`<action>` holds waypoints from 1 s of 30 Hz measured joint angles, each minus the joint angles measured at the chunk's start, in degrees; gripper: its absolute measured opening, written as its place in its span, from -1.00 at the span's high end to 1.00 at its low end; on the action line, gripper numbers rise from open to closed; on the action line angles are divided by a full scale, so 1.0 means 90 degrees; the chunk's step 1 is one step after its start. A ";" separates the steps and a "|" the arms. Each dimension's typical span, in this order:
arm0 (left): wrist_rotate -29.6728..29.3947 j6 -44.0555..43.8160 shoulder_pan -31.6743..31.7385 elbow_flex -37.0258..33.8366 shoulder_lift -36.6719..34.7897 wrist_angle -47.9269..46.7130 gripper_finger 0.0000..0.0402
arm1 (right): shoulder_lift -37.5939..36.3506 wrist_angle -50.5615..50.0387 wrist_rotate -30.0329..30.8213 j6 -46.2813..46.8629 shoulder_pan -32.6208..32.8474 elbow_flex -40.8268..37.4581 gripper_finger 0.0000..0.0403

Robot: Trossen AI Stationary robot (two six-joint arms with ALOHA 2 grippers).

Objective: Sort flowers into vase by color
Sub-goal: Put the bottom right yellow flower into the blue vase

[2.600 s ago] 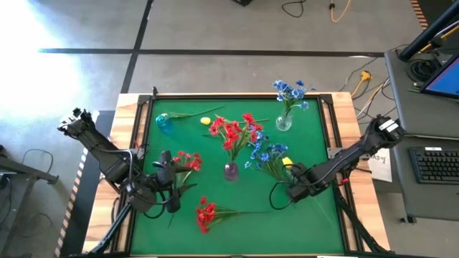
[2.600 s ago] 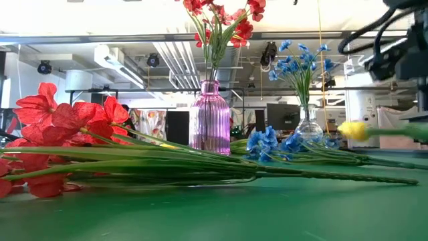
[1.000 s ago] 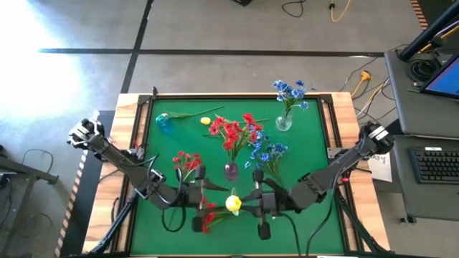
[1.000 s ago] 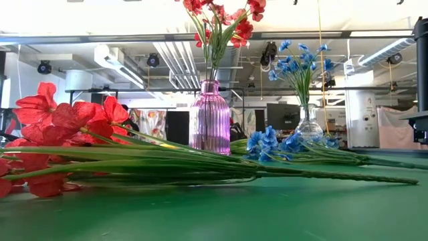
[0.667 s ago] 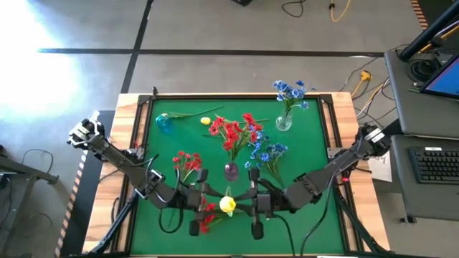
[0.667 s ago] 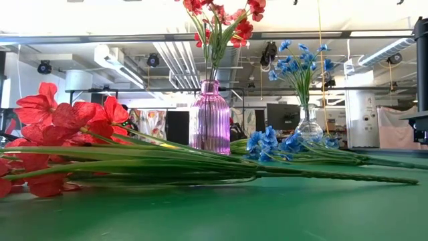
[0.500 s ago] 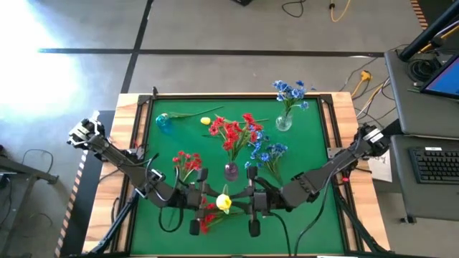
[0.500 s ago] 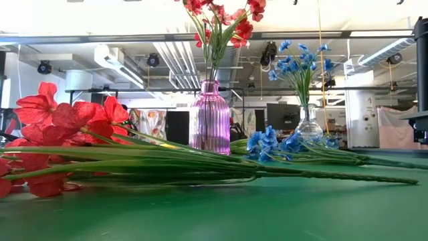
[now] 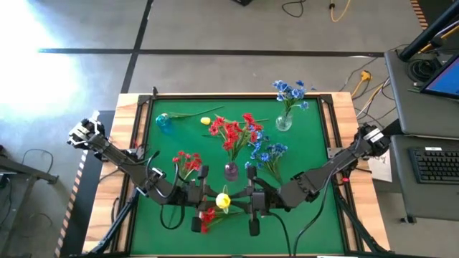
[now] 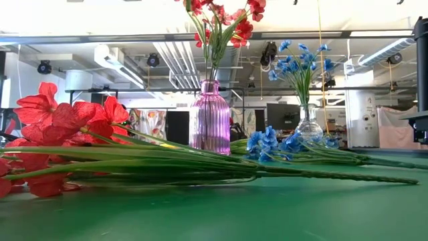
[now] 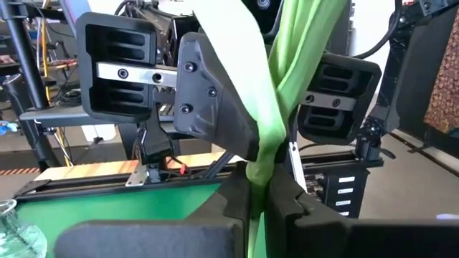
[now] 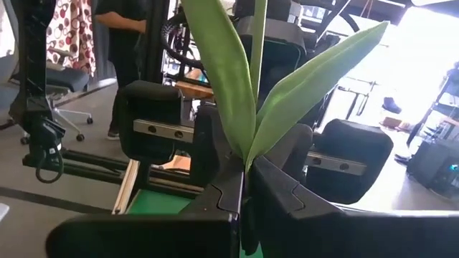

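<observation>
A yellow flower (image 9: 223, 201) stands upright in the air over the table's near middle. My left gripper (image 9: 214, 203) and my right gripper (image 9: 234, 203) meet at it from either side, both shut on its green stem. In the left wrist view my left gripper (image 11: 258, 197) closes below the long leaves (image 11: 301, 43); in the right wrist view my right gripper (image 12: 244, 193) closes where the leaves (image 12: 222, 79) fork. A purple vase (image 9: 231, 170) holds red flowers (image 9: 235, 131), and a clear vase (image 9: 284, 122) holds blue flowers (image 9: 290, 90). My left gripper pinches the yellow flower's stem (image 11: 259, 168) between its two fingers (image 11: 233, 201), just under the leaves. It comes level from the table's left and lies across the stem. The flower stands upright, clear of the table. My right gripper pinches the same stem (image 12: 246, 161) between its two fingers (image 12: 276, 190), at the fork of the leaves. It comes level from the table's right, across the stem, facing the left gripper. The flower is upright and lifted clear.
Loose on the green mat lie a red sprig (image 9: 186, 161) at the left, another red sprig (image 9: 206, 217) under the grippers, blue sprigs (image 9: 271, 154) right of the purple vase, and a yellow flower (image 9: 206, 121) by a small blue vase (image 9: 163, 122) at the far left.
My right gripper has lifted the yellow flower, turned it upright and carried it well toward the table's left, up to my left gripper. My left gripper has shut on the stem, so both now hold it.
</observation>
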 joint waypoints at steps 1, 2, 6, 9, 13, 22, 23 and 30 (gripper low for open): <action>0.0000 -0.0002 0.0005 0.0000 -0.0002 0.0000 1.00 | -0.0019 -0.0014 0.0004 0.0059 -0.0001 -0.0001 0.92; -0.0002 -0.0002 0.0005 0.0000 -0.0005 0.0000 1.00 | -0.0048 -0.0041 0.0001 0.0122 -0.0001 -0.0002 0.89; -0.0003 -0.0004 0.0003 0.0000 -0.0008 -0.0006 1.00 | -0.0138 -0.0171 0.0004 0.0374 -0.0015 -0.0005 0.67; -0.0002 -0.0003 -0.0003 0.0000 -0.0019 -0.0064 1.00 | -0.0170 -0.0261 0.0021 0.0469 -0.0032 0.0021 0.47; -0.0007 -0.0005 -0.0003 -0.0002 -0.0182 -0.0153 1.00 | -0.0243 -0.0536 0.0323 0.0574 -0.0043 0.0102 0.24; -0.0627 -0.0005 -0.0008 -0.0010 -0.1215 -0.1315 1.00 | -0.0698 -0.1404 0.0682 0.0848 -0.0043 0.0165 -0.03; -0.0699 -0.0003 -0.0004 -0.0010 -0.1364 -0.1458 1.00 | -0.0746 -0.1507 0.0686 0.0903 -0.0043 0.0165 -0.04; -0.1826 0.0047 -0.0003 -0.0013 -0.2508 -0.2763 1.00 | -0.0954 -0.1889 0.0684 0.0913 -0.0043 0.0165 -0.07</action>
